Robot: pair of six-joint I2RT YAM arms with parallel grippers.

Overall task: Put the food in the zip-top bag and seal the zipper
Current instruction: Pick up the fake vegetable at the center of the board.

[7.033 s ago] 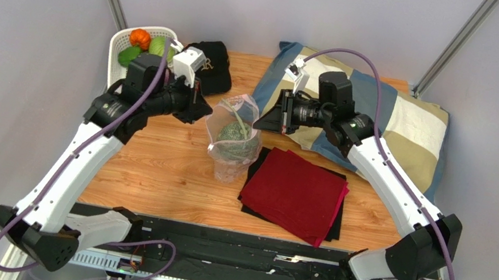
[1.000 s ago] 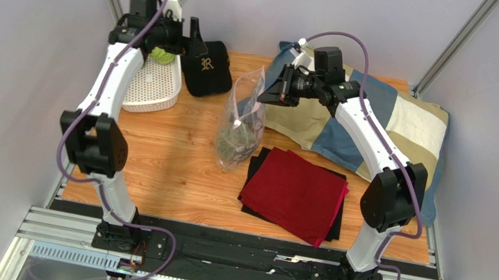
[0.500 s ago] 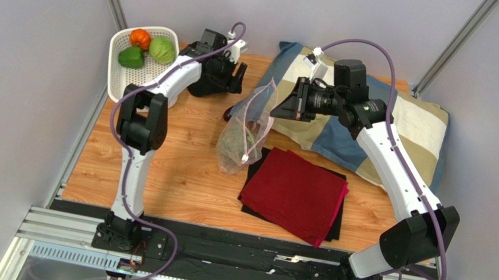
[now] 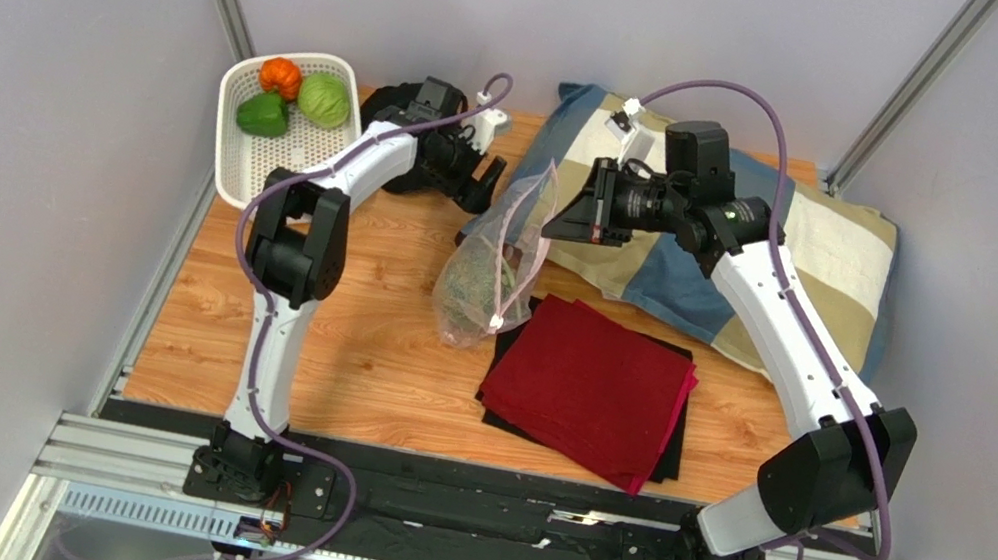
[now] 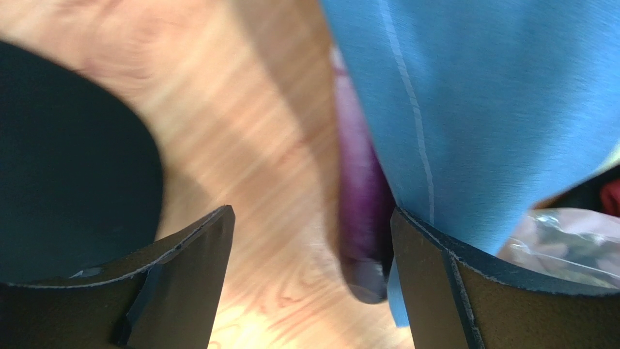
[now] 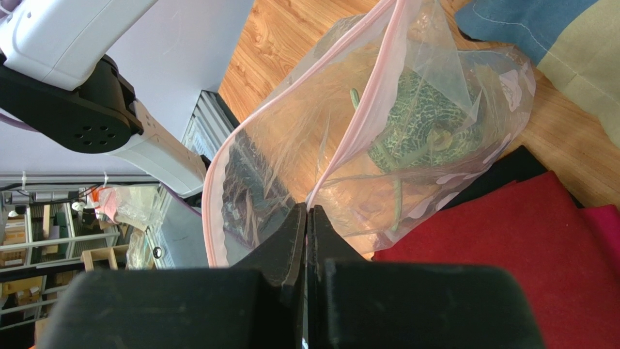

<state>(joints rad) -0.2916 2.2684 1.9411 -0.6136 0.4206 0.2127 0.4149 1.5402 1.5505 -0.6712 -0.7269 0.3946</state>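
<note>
Top view: the zip-top bag (image 4: 483, 275) is being held up at mid-table, its rim being pinched from the right by the closed right gripper (image 4: 554, 218). The melon (image 4: 465, 285) is already being carried inside. The left gripper (image 4: 480, 186) is being held low, just left of the bag. The pumpkin (image 4: 280, 76), cabbage (image 4: 324, 99) and pepper (image 4: 262, 114) are being kept in the white basket (image 4: 256, 174), far left.

Left wrist view: the fingers (image 5: 182, 283) are being held wide apart, with nothing gripped. The eggplant (image 5: 358, 211) is being framed between them, lying on the table (image 5: 240, 145) against the blue cushion (image 5: 473, 109).

Right wrist view: the jaws are being kept shut on the zipper (image 6: 356, 98), so the mouth is being held open with the melon at the bottom.

Progress, as judged: one piece is bagged, the eggplant is likely being targeted next, three pieces are waiting, and sealing has not begun.
</note>
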